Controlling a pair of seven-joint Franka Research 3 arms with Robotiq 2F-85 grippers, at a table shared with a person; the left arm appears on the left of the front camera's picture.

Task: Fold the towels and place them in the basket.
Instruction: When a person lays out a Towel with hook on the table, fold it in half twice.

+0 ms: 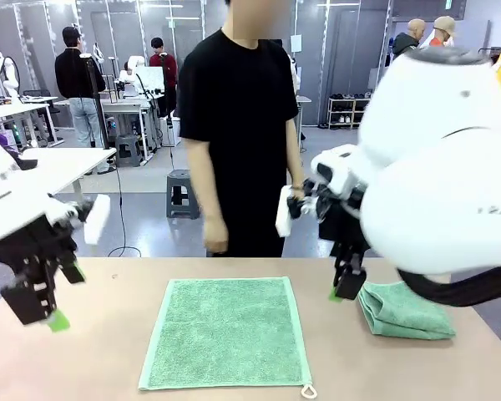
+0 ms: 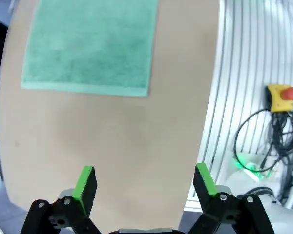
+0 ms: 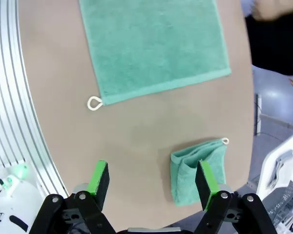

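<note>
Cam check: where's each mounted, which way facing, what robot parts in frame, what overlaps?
Front: fixed between the arms on the robot's side, facing across the table at the standing person; left gripper and right gripper in frame.
Left wrist: looks down past its own open fingers at the table and flat towel.
Right wrist: looks down past its own open fingers at the flat towel and folded towel.
Shared: flat towel in all three; folded towel in front and right wrist.

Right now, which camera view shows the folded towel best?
The right wrist view: it looks down on the folded towel, so its outline, layers and hanging loop are clear. The front view shows that towel from a low side angle, as a flat stack. The left wrist view looks at the spread towel instead.
</note>
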